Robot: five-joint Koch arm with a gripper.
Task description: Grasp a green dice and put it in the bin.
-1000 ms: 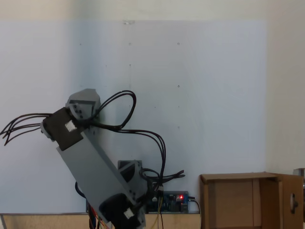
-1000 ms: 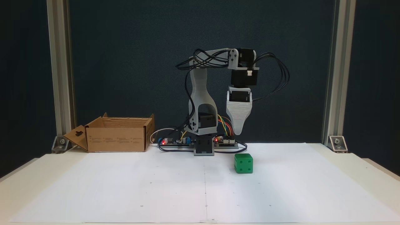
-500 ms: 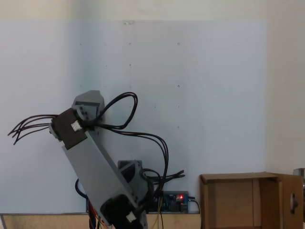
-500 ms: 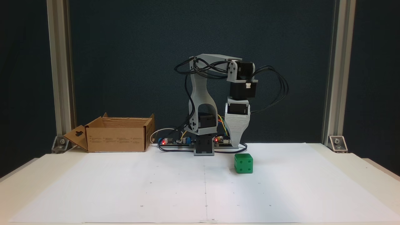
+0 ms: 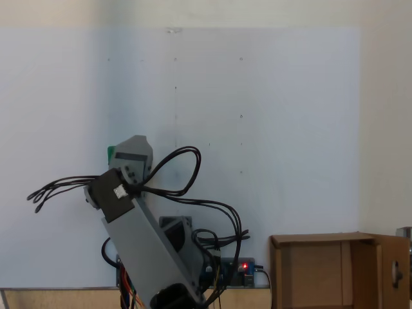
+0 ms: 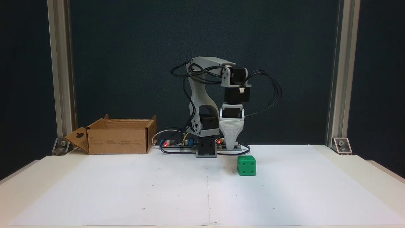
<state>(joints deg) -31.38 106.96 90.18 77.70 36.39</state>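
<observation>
The green dice (image 6: 246, 165) sits on the white paper, right of the arm's base in a fixed view. From above, a sliver of the green dice (image 5: 111, 153) peeks out at the left of the arm's grey wrist block (image 5: 134, 150). My gripper (image 6: 230, 147) points straight down, its tip low over the table, just behind and left of the dice and not touching it. The jaws look like one tapered wedge, so their state is unclear. The bin (image 6: 117, 141), an open brown cardboard box, stands at the back left; the bin (image 5: 325, 270) is at the bottom right from above.
Circuit boards with red lights (image 6: 167, 144) and loose cables lie around the arm's base (image 6: 206, 151). Aluminium posts (image 6: 60, 79) stand at the back corners. White paper (image 6: 158, 190) covers the table in front.
The arm folded down and the gripper came down a little towards the table, sliding slightly left. Seen from above, the wrist shifted and uncovered a green sliver.
</observation>
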